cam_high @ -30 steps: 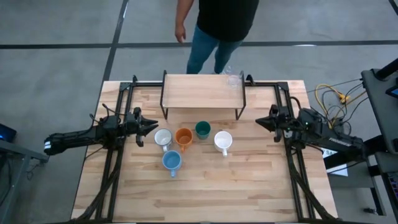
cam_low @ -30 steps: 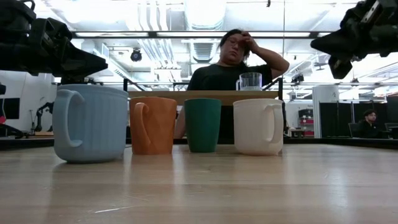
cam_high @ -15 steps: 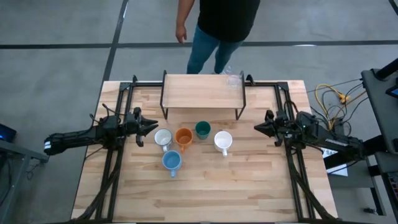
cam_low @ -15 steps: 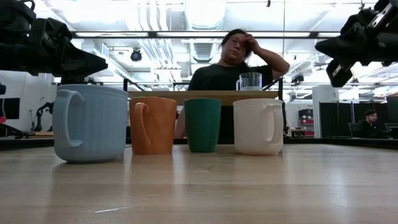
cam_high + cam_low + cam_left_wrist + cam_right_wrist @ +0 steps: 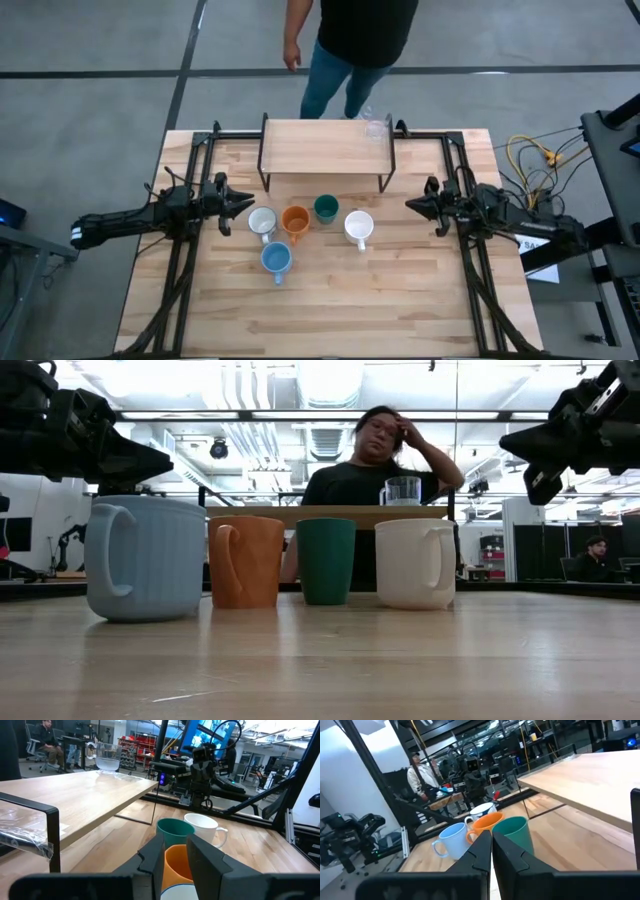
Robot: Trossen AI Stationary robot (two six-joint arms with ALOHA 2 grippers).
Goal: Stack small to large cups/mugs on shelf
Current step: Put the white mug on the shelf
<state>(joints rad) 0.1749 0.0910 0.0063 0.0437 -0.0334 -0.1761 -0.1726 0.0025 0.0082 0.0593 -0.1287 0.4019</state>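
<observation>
Two dark arms reach in low over the wooden table (image 5: pixel 330 310), one from each side, both stretched nearly flat and pointing inward at the row of mugs. The left gripper (image 5: pixel 247 203) hangs just beside the white mug with the dark rim (image 5: pixel 262 221), its fingers (image 5: pixel 207 861) parted with a gap between them and nothing in the gap. The right gripper (image 5: pixel 410 205) is clenched with its fingers (image 5: pixel 507 851) pressed together, empty, hovering well apart from the white mug (image 5: pixel 359 227).

Five cups stand on the table below the shelf (image 5: pixel 325 146): one dark-rimmed white mug, one orange mug (image 5: pixel 295 220), one dark green cup (image 5: pixel 325 208), one plain white mug, and one light blue mug (image 5: pixel 276 259) set nearer the front edge. One clear glass (image 5: pixel 377 127) stands on the shelf top, at its right end. From table height the blue, orange, green and white ones line up side by side.

One person (image 5: pixel 350 40) stands behind the table's far edge.
</observation>
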